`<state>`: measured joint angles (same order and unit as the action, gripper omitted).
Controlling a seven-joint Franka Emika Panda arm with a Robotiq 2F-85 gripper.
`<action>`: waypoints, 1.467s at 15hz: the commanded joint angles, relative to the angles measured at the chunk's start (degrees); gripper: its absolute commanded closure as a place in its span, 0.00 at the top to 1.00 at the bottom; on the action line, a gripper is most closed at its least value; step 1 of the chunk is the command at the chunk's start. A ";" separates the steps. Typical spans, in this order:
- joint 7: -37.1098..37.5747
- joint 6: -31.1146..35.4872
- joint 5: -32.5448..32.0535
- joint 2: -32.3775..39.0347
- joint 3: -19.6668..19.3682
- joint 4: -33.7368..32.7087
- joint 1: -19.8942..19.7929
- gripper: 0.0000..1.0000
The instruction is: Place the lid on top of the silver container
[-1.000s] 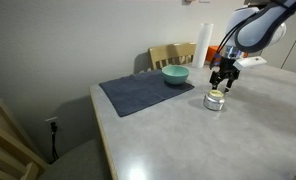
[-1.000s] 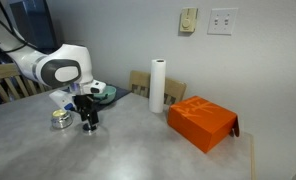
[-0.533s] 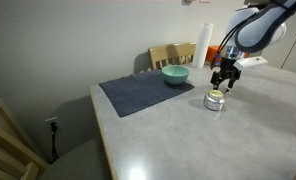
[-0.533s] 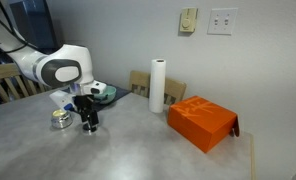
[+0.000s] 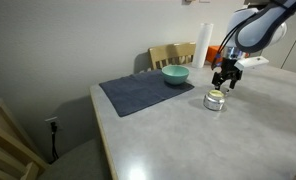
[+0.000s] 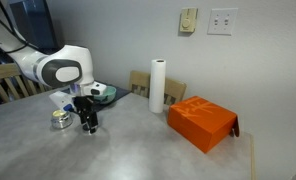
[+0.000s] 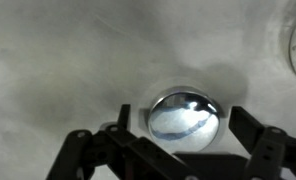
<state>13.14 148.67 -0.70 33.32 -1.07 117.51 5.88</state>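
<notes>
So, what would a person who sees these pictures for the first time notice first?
Probably the white robot arm bent over the grey table, its black gripper open close to a small shiny silver container with a shiny round lid beside it. Next come the bright orange box farther along the table and the teal bowl on a dark grey mat.

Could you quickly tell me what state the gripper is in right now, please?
Gripper: open, holding nothing; the lid lies below it, on the table beside the silver container.
</notes>
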 commanded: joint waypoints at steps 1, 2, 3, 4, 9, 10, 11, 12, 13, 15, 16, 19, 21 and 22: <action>0.20 -2.80 -0.01 0.56 -0.53 -1.35 0.50 1.00; -0.02 -3.03 0.05 0.63 -0.42 -1.51 0.37 1.00; -0.16 -3.13 0.00 0.67 -0.38 -1.64 0.34 1.00; -0.38 -3.11 -0.16 0.73 -0.38 -1.76 0.33 1.00; -1.44 -2.73 0.21 1.25 0.02 -2.68 -0.28 1.00; -1.51 -2.88 0.32 1.36 0.07 -2.89 -0.37 1.00; -1.49 -3.00 0.35 1.48 0.06 -3.11 -0.41 1.00; -1.52 -3.09 0.38 1.57 0.08 -3.29 -0.44 1.00; -1.60 -3.25 0.43 1.68 0.13 -3.50 -0.50 1.00; -1.62 -3.80 0.41 2.08 0.13 -4.15 -0.50 1.00; -1.63 -4.15 0.39 2.30 0.12 -4.47 -0.51 1.00; -1.89 -6.48 0.93 3.19 0.45 -5.91 -0.92 1.00; -0.54 -5.57 0.31 2.04 -0.13 -4.26 0.02 1.00; -0.65 -7.14 0.35 2.39 -0.07 -4.82 -0.07 1.00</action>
<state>12.60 141.63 -0.51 35.67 -1.00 112.81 5.66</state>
